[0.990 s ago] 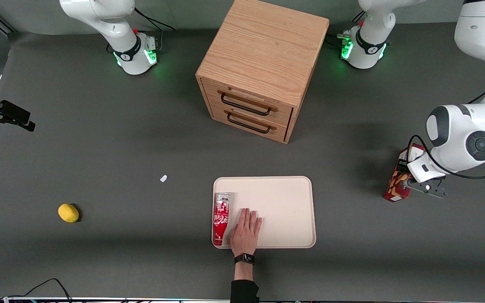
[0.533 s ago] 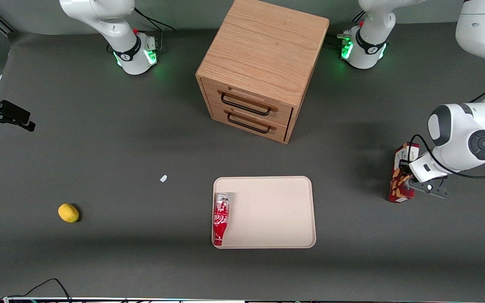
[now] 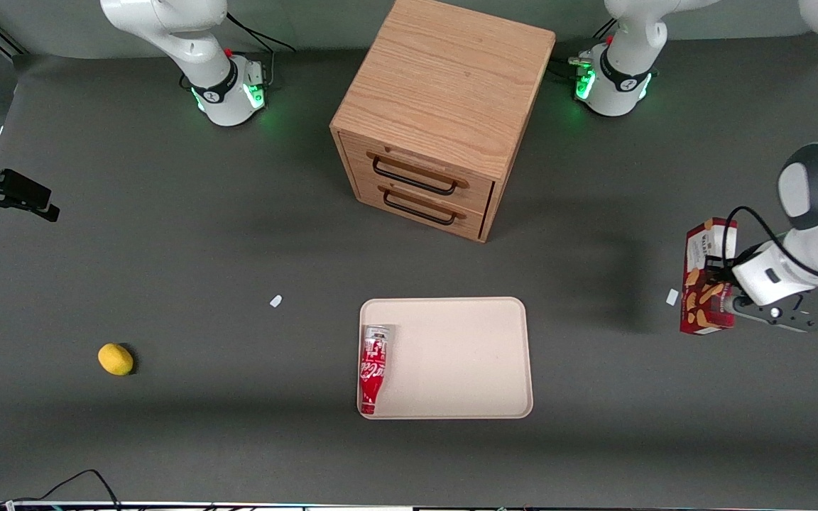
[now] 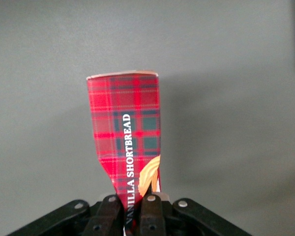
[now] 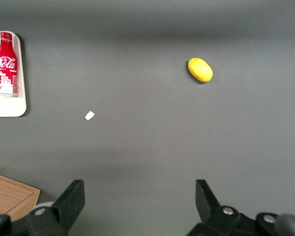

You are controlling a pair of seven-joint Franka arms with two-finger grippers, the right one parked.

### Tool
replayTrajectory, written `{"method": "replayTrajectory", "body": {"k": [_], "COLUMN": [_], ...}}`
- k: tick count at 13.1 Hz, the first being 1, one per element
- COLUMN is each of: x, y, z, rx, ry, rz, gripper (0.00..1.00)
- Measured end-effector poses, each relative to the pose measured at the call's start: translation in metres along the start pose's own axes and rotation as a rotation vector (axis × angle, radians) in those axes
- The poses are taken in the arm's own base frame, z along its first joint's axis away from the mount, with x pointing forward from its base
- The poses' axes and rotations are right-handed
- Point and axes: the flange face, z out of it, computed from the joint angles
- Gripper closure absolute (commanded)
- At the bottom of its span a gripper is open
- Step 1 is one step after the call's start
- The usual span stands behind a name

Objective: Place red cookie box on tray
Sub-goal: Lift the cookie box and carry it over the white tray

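At the frame's right edge, the gripper pinches the red cookie box, probably lifted; the tray, lower centre, lies well apart.

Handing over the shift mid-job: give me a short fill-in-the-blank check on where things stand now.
1. The gripper is shut on the ____.
2. The cookie box is lifted near the working arm's end, not yet on the ____.
3. On the tray lies a red ____.
4. The lemon lies toward the ____ arm's end.

Missing: cookie box; tray; bottle; parked
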Motion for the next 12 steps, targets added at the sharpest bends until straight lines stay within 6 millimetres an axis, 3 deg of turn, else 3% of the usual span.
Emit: {"method": "replayTrajectory", "body": {"k": [3, 6, 9, 12], "x": [0.014, 0.033, 0.065, 0.104], "y": [0.052, 0.119, 0.175, 0.22], "z": [-0.064, -0.097, -0.094, -0.054], "rx": [-0.013, -0.022, -0.047, -0.076], "ry": [0.008, 0.022, 0.037, 0.052], "rz": [-0.065, -0.137, -0.234, -0.326], "gripper": [1.0, 1.0, 1.0, 1.0]}}
